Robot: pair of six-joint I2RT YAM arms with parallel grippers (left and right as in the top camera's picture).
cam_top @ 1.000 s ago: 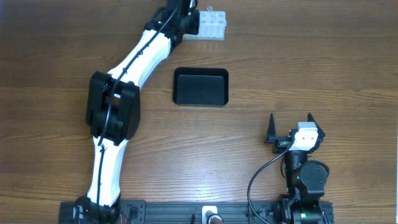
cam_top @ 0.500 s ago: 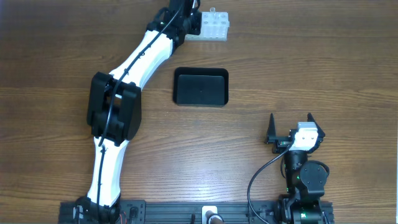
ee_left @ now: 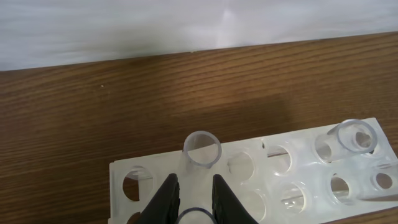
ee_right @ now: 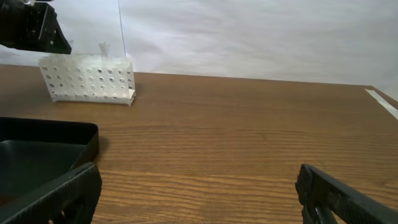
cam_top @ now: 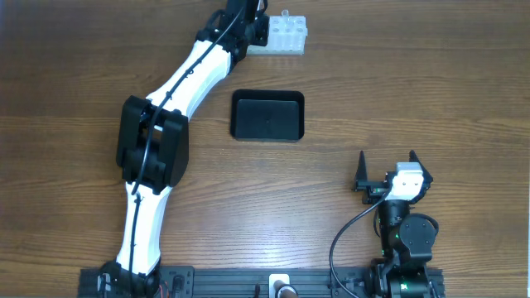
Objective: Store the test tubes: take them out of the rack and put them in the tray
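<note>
Rack (cam_top: 286,37) sits at the far edge of the table (cam_top: 414,83), a little left of the middle. Left arm is stretched out to it.

Left gripper (ee_left: 193,198) is low over the rack's top, jaws drawn narrow on either side of a tube (ee_left: 194,216). I take it as gripped, though the contact itself is hard to see. That tube looks seated in its hole, not lifted.

A second tube (ee_left: 201,149) stands upright just beyond the fingertips. A third tube (ee_left: 352,135) stands toward the rack's other end. The other holes I can see look vacant.

Tray (cam_top: 234,116) lies near the table's middle, between the rack and the arm bases and well apart from the rack. Nothing in it.

Right gripper (cam_top: 387,170) is parked near the table's near edge on the right, above its own base. Jaws are wide, nothing between them.

Progress, as I judge it: barely begun. No tube is stored. The first pull is at the grasp stage. Left to do: lift this tube straight up clear of the rack, carry it to the tray, lay it down, then do the same for the other two.
</note>
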